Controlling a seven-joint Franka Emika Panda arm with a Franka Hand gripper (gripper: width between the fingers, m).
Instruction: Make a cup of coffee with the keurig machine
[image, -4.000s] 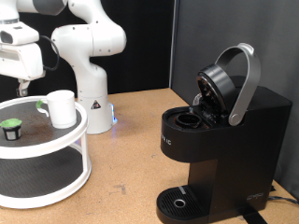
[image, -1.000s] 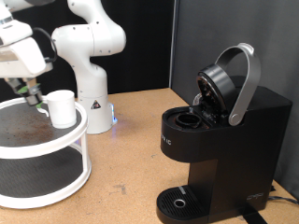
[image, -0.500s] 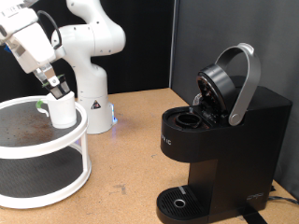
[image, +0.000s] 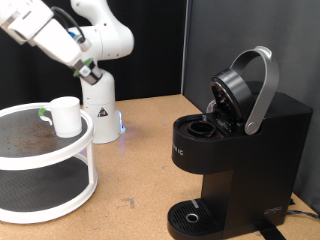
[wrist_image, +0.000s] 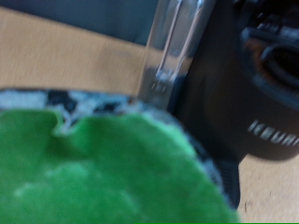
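Observation:
My gripper (image: 88, 70) is high in the exterior view's upper left, above and to the right of the cup, shut on a small dark pod with a green top. In the wrist view the pod's green top (wrist_image: 103, 173) fills the lower left of the picture, blurred. The white cup (image: 66, 116) stands upright on the top tier of a white round stand (image: 60, 160). The black keurig machine (image: 240, 150) stands at the exterior view's right with its lid up, silver handle (image: 262, 85) raised and pod chamber (image: 203, 128) open. It also shows in the wrist view (wrist_image: 252, 84).
The robot's white base (image: 98, 95) stands behind the stand. The machine's round drip base (image: 190, 215) is bare. Brown tabletop (image: 140, 170) lies between the stand and the machine. A black wall is behind.
The green-topped pod has left the stand's top tier. My gripper has lifted from beside the cup and swung up and towards the exterior view's right with the pod.

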